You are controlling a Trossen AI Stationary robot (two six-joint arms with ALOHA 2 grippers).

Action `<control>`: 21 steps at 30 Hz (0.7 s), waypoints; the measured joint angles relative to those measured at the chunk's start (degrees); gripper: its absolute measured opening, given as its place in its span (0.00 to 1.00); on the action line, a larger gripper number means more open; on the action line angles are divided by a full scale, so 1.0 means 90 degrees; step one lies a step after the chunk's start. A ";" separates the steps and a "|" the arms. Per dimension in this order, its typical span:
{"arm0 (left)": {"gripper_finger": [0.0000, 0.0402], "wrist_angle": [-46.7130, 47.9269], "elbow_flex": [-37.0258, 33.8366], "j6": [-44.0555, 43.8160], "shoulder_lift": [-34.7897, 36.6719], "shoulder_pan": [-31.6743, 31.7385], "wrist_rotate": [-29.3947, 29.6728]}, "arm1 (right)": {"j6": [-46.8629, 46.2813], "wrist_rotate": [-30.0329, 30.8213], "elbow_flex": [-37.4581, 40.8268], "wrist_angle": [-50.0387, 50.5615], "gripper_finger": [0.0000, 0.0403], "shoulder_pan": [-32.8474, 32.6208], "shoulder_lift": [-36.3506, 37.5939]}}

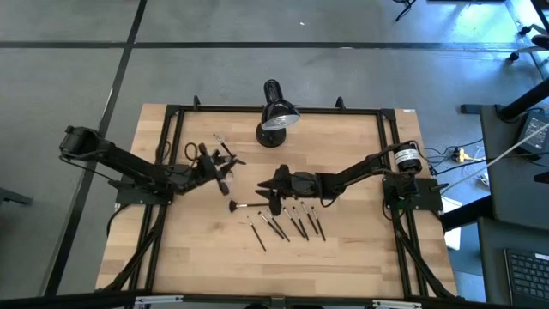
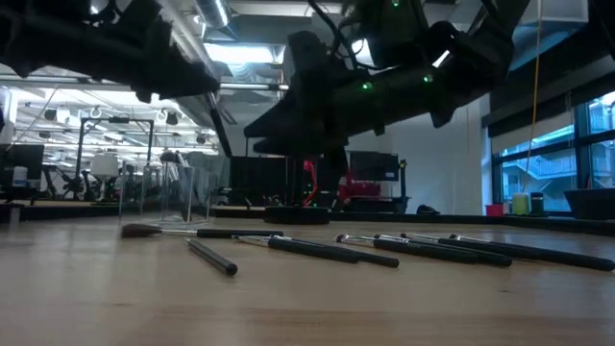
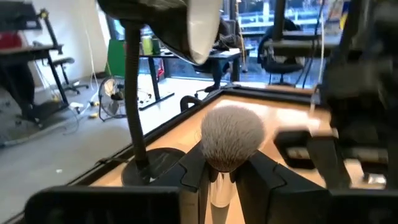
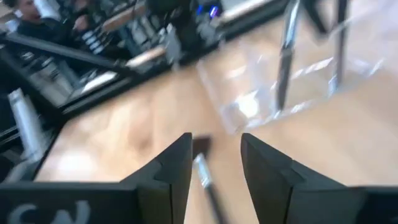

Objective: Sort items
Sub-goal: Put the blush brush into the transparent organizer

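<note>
Several thin makeup brushes lie flat in a row on the wooden table near its front; more of them show in the low view. One more brush lies left of the row, under my right gripper, which hangs open above it; its ferrule shows between the fingers without touching them. My left gripper, left of centre, is shut on a fluffy pale-bristled brush. A clear cup holds upright brushes. My left gripper pinches the fluffy brush between its two fingers by the silvery ferrule, just below the bristle head. The fingers run level, across the brush. The bristle head sticks up above the fingertips, lifted clear of the table.
A black desk lamp stands at the table's far middle, its stem close ahead of my left gripper. The clear cup stands left of centre. A black frame runs round the table. Bare wood lies at the front left.
</note>
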State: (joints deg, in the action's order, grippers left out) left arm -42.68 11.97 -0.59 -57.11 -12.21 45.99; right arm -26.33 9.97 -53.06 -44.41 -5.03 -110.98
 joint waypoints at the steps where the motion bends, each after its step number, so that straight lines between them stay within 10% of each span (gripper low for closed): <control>1: 0.15 0.0170 0.0000 -0.0157 0.0184 -0.0002 0.0015 | -0.0084 -0.0145 0.0000 0.0078 0.34 -0.0002 0.0007; 21: 0.15 0.4248 0.0000 -0.3277 0.1789 0.0265 0.0355 | -0.0582 -0.1120 0.0002 0.0059 0.34 -0.0001 0.0029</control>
State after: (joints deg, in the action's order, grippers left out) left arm -4.44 11.97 -30.08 -41.01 -9.82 49.18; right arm -31.57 -0.11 -53.04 -43.88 -5.04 -110.72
